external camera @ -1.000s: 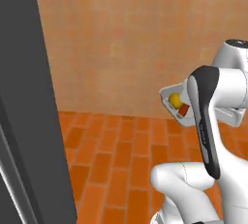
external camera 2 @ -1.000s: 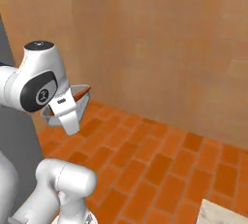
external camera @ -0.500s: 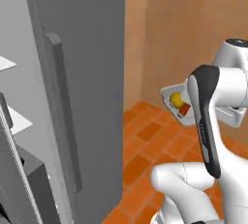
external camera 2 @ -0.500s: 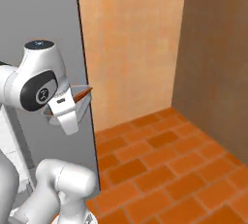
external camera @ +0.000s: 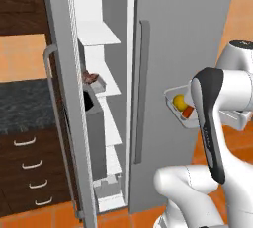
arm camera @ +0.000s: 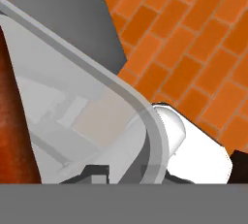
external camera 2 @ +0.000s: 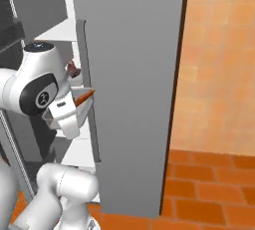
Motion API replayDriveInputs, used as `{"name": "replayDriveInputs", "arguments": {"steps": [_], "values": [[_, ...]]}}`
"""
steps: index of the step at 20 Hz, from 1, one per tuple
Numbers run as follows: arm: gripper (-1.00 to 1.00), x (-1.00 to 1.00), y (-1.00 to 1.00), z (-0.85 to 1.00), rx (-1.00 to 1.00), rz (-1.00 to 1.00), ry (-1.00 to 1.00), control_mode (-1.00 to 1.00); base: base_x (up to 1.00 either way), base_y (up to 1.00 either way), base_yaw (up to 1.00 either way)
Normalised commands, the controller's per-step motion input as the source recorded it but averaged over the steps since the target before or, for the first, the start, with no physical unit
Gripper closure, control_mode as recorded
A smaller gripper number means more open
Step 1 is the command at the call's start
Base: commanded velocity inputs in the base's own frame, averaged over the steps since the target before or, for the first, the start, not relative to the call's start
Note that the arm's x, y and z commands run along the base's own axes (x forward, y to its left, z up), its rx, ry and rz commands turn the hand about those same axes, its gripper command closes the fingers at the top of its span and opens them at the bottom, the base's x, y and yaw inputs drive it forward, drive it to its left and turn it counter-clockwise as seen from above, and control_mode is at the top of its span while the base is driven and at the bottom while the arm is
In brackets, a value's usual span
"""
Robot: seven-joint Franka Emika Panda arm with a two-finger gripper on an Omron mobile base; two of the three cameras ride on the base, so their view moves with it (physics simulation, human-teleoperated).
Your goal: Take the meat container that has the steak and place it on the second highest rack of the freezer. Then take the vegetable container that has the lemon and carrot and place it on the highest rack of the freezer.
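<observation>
Freezer (external camera: 183,34) door fronts the lemon (external camera: 179,102) container (external camera: 170,95); claw grips its rim.

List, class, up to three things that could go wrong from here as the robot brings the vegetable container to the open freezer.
1. The vegetable container is held tilted, so the lemon or carrot might roll out.
2. It sits in front of the shut right door, so swinging left toward the highest rack may clip that door's handle.
3. The meat container sits on the shelf below; a low approach could knock it.
</observation>
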Motion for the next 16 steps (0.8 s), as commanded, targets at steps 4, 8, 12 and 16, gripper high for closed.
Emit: {"name": "replayDriveInputs", "arguments": {"steps": [4,8,12,16], "values": [[1.0,0.0,0.0,0.0,0.0,0.0,0.0,1.0,0.25,0.0,0.72],[1.0,0.0,0.0,0.0,0.0,0.0,0.0,1.0,0.76,0.02,0.32],[1.0,0.0,0.0,0.0,0.0,0.0,0.0,1.0,0.49,0.38,0.06],[1.0,0.0,0.0,0.0,0.0,0.0,0.0,1.0,0.24,0.62,-0.05]]}}
